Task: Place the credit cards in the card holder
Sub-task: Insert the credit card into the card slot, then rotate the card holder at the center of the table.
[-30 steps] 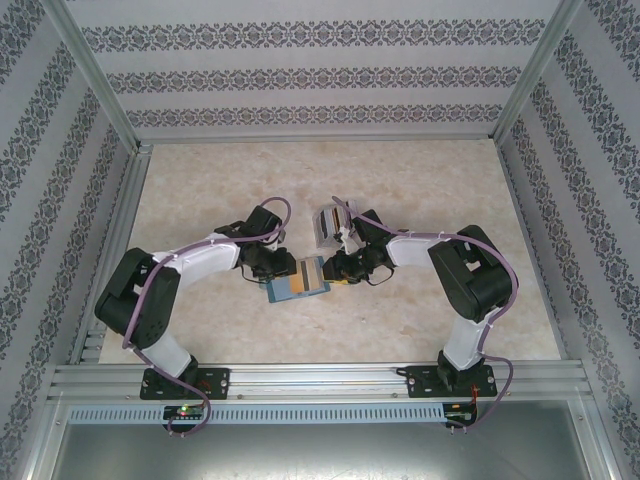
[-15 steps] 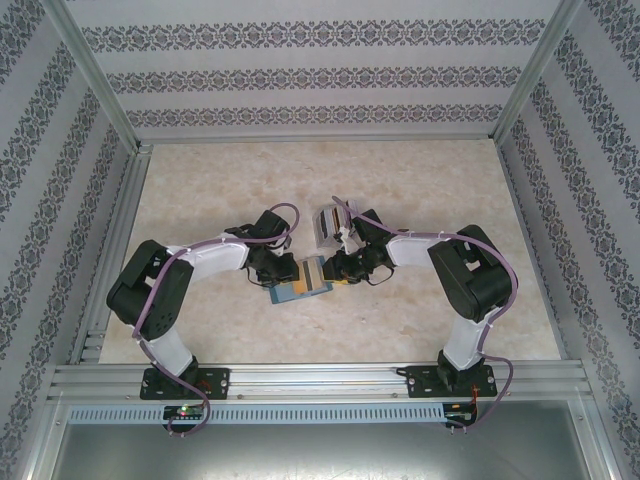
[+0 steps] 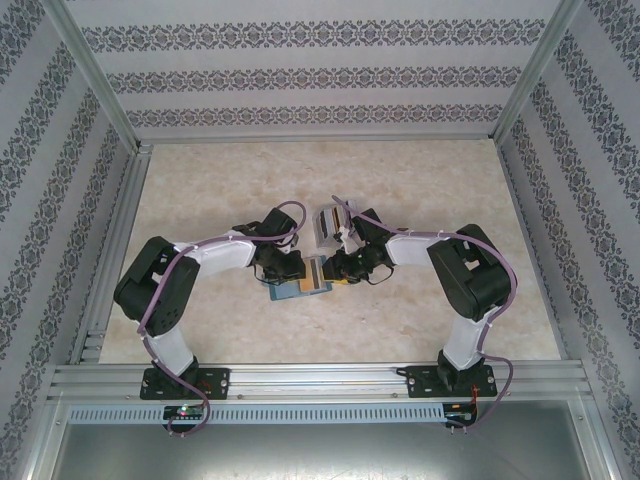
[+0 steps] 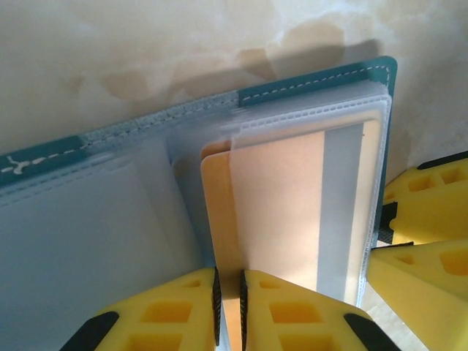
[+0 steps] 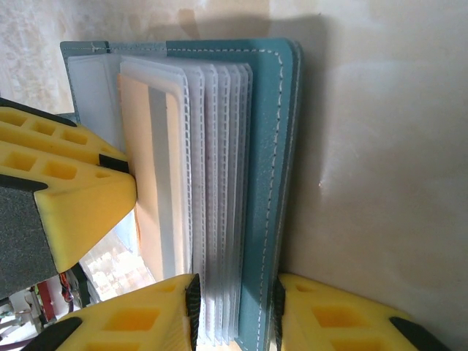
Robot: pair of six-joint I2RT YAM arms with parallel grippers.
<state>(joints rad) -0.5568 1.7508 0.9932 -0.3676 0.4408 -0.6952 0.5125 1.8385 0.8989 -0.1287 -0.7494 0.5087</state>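
Observation:
The teal card holder (image 4: 316,79) lies open on the table, its clear pockets fanned out. An orange credit card (image 4: 278,197) with a grey stripe sits partly inside one clear pocket. My left gripper (image 4: 228,296) is partly open around the card's near edge. My right gripper (image 5: 234,314) is shut on the card holder's (image 5: 267,183) right half, clamping the stack of pockets and the teal cover. In the right wrist view the same credit card (image 5: 142,183) shows at the left of the pockets. From above, the left gripper (image 3: 288,272) and right gripper (image 3: 333,270) meet over the card holder (image 3: 300,288).
A pale grey slotted rack (image 3: 328,224) with cards in it stands just behind the right gripper. The table (image 3: 200,180) is beige marble, fenced by an aluminium frame and patterned walls.
My left arm has shifted right toward the card holder and its jaws have narrowed on the card. The right arm has stayed still.

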